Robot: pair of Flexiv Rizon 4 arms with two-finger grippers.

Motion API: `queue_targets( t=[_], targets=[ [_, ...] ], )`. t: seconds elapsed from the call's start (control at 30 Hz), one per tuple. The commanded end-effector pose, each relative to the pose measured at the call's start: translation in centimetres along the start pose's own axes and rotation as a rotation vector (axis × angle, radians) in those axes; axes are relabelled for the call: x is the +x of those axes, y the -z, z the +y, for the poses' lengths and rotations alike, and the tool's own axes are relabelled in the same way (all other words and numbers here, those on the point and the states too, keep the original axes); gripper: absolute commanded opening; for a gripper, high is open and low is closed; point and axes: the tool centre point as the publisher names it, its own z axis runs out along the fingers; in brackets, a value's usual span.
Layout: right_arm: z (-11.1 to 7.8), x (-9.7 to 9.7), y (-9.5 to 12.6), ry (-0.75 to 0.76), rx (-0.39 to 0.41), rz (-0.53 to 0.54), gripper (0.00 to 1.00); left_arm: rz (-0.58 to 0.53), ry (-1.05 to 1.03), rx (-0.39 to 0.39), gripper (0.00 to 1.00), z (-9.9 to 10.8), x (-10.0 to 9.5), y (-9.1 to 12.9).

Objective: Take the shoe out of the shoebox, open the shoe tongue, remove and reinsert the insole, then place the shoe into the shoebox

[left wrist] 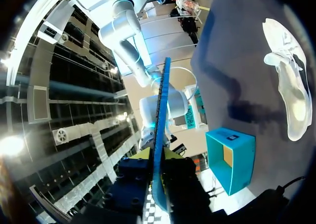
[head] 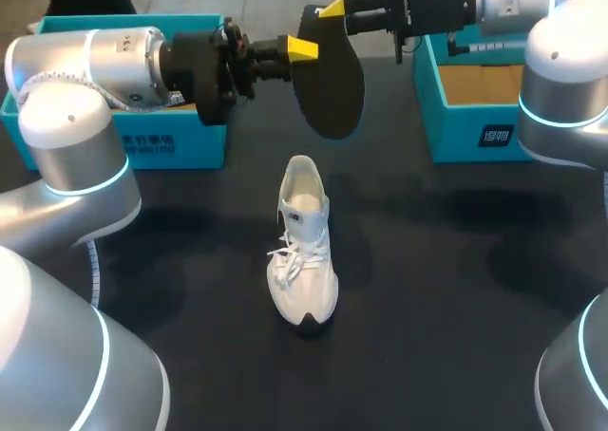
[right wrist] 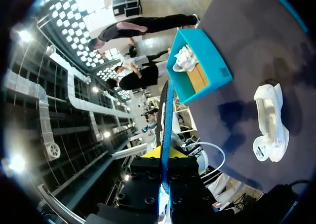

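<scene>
A black insole (head: 331, 80) with a blue underside hangs in the air above the table's far middle, held from both sides. My left gripper (head: 302, 48) is shut on its left edge and my right gripper (head: 332, 9) is shut on its top edge. In each wrist view the insole (left wrist: 159, 150) (right wrist: 166, 130) runs edge-on between that gripper's fingers (left wrist: 158, 157) (right wrist: 165, 154). The white shoe (head: 304, 246) stands upright on the black table, toe toward the front, laces loose. It also shows in both wrist views (left wrist: 289, 91) (right wrist: 269, 123), well apart from the grippers.
One teal shoebox (head: 171, 146) stands at the back left and holds another white shoe (right wrist: 186, 58). An open teal box (head: 475, 118) (left wrist: 237, 169) stands at the back right. The black tabletop (head: 456, 289) surrounds the shoe.
</scene>
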Motion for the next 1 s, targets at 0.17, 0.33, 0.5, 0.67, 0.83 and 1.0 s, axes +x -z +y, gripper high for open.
queue_targets(
  t=[0.17,0.33,0.5,0.67,0.83,1.0],
  targets=[
    [-0.4,-0.4,-0.7,0.023,-0.041,0.042,0.38,-0.01,0.013,0.006,0.0,0.1,0.4,-0.6],
    [-0.4,-0.6,-0.3,0.134,-0.066,0.063,1.0,-0.008,0.033,0.012,0.0,0.1,0.6,-0.3],
    [-0.7,-0.2,0.6,0.313,-0.062,0.191,1.0,-0.008,0.074,0.024,0.0,0.4,1.0,0.2],
    [-2.2,-0.4,1.5,0.373,0.011,0.189,1.0,-0.002,0.113,0.058,0.0,0.5,1.4,0.6],
    [-3.5,-1.0,2.3,0.403,0.078,0.174,1.0,0.008,0.118,0.067,0.0,0.2,1.4,1.1],
    [-4.4,-1.8,3.6,0.416,0.098,0.121,1.0,0.006,0.118,0.073,0.0,-0.1,0.8,1.9]
  ],
)
